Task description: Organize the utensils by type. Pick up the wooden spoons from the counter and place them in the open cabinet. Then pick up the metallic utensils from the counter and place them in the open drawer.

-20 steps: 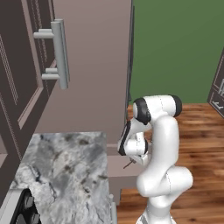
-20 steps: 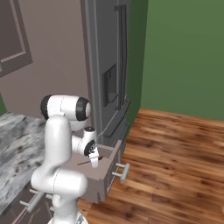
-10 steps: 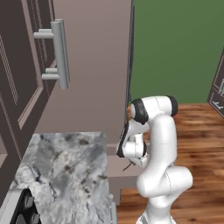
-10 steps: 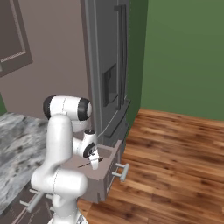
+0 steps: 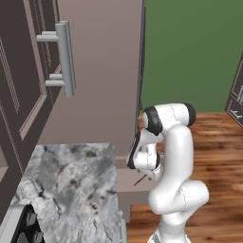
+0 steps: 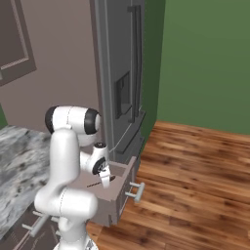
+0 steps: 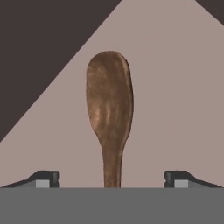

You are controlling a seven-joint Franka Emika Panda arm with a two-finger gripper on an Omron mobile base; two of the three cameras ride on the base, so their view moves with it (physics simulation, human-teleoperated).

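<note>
Claw [image 7: 112,177] stands wide open over the open drawer [image 6: 114,193], gripping nothing; a brown wooden spoon [image 7: 109,113] lies between its tips, long axis running straight away, bowl farthest.

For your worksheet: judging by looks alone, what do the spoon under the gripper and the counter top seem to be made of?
Spoon: probably wood, matte brown with faint darker grain streaks, no metallic shine. Counter: looks like polished stone, perhaps marble, mottled grey and white with veining; since the scene is rendered, both are impressions only.
</note>
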